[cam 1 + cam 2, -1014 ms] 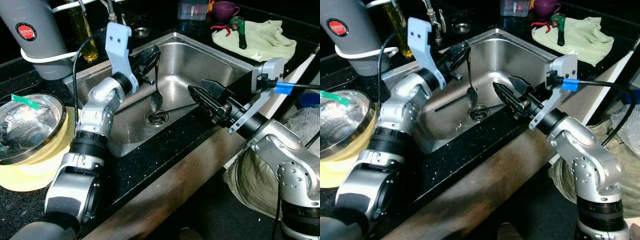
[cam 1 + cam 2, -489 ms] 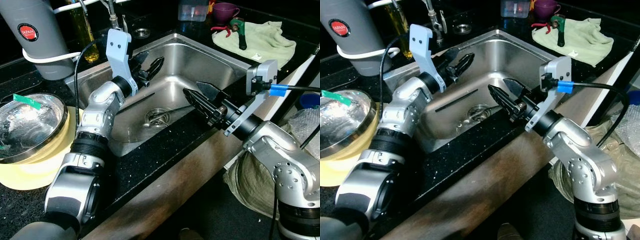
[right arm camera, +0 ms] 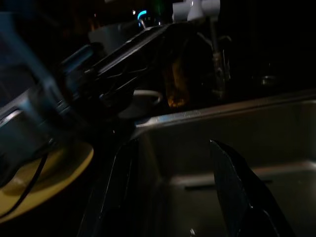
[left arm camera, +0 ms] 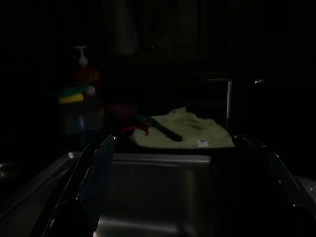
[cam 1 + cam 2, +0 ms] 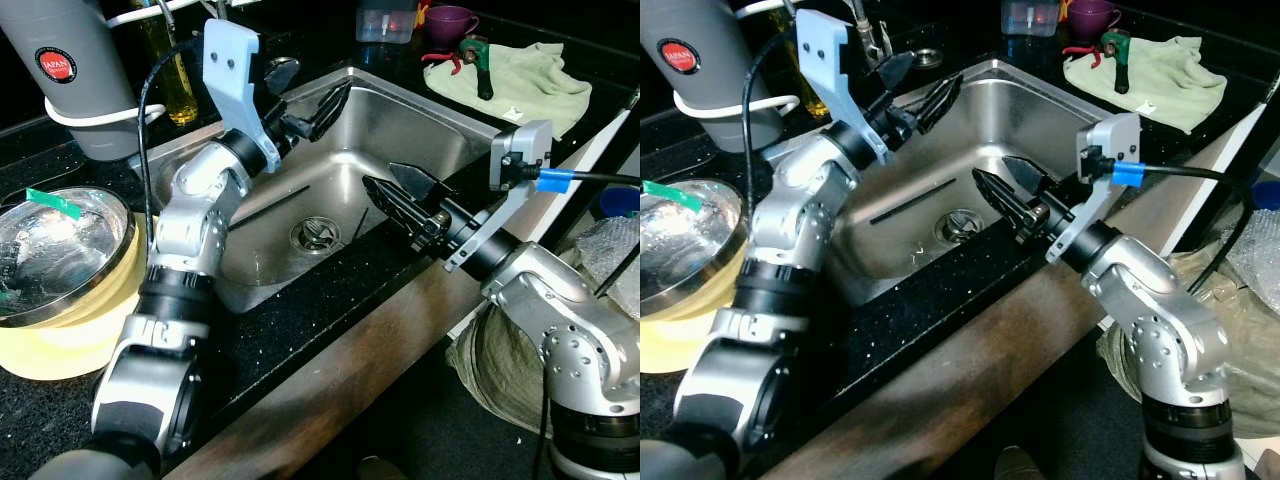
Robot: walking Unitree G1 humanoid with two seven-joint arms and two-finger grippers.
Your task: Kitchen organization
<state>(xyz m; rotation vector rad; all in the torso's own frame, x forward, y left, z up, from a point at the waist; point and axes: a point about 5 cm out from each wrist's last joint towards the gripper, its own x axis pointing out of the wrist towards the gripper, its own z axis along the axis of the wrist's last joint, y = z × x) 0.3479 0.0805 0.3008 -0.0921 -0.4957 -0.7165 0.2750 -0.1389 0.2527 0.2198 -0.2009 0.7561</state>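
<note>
The steel sink (image 5: 400, 115) sits in a black counter, with its drain (image 5: 316, 232) in the middle. My left gripper (image 5: 312, 92) hangs open and holds nothing, high over the sink's back-left rim. In the left wrist view its fingers (image 4: 94, 182) stand wide apart above the basin. My right gripper (image 5: 385, 185) reaches in from the front-right rim, open and holding nothing, just above and right of the drain. Its fingers (image 3: 237, 192) are spread in the right wrist view. A thin dark utensil handle (image 5: 358, 222) seems to lean by the drain; I cannot make out what it is.
A steel bowl (image 5: 50, 250) nested in a yellow one stands at the left. A grey appliance (image 5: 70, 70) and an oil bottle (image 5: 170, 70) are behind the sink. A green towel (image 5: 530, 85) with a tool (image 5: 482, 62), a purple cup (image 5: 450, 18) and a clear tub (image 5: 385, 20) are at the back right.
One second ago my left gripper held a spoon hanging over the sink. It has opened, let the spoon go, and risen toward the back rim. The right gripper has edged slightly left.
</note>
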